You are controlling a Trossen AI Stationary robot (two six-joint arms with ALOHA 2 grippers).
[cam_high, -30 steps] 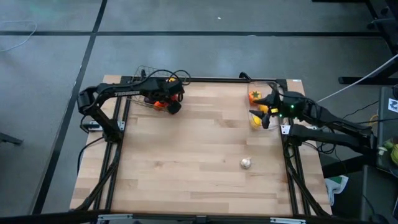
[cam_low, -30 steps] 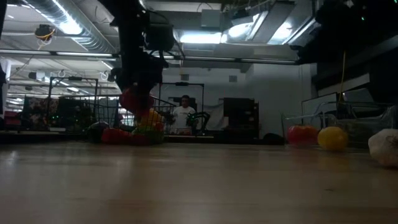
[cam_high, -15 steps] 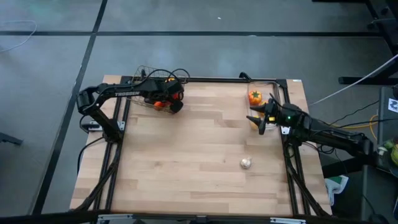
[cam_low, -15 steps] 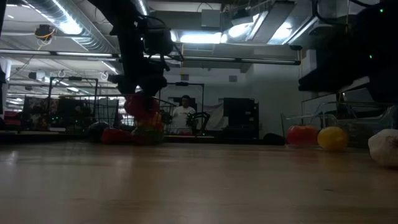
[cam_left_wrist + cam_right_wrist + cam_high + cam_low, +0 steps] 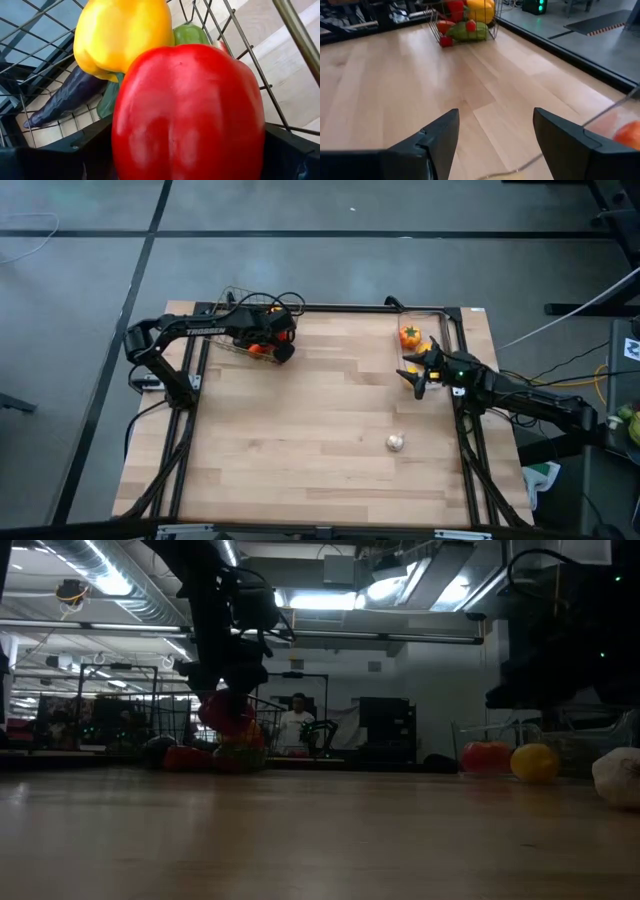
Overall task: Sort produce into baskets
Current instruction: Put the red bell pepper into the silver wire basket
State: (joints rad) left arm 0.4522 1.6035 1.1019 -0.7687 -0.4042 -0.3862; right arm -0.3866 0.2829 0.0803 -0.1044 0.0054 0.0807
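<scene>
Left tool (image 5: pixel 272 340) clenched around a red pepper (image 5: pixel 187 112) over the wire basket (image 5: pixel 240 35), beside a yellow pepper (image 5: pixel 120 32). Right tool (image 5: pixel 495 137) released, empty, by the clear bin (image 5: pixel 447 320). Garlic bulb (image 5: pixel 396 442) alone on desk (image 5: pixel 300 430).

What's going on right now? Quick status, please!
Left gripper holds red toy bell pepper over dark wire basket. Right gripper open, empty. White garlic bulb still unsorted. Nothing blocking.
</scene>
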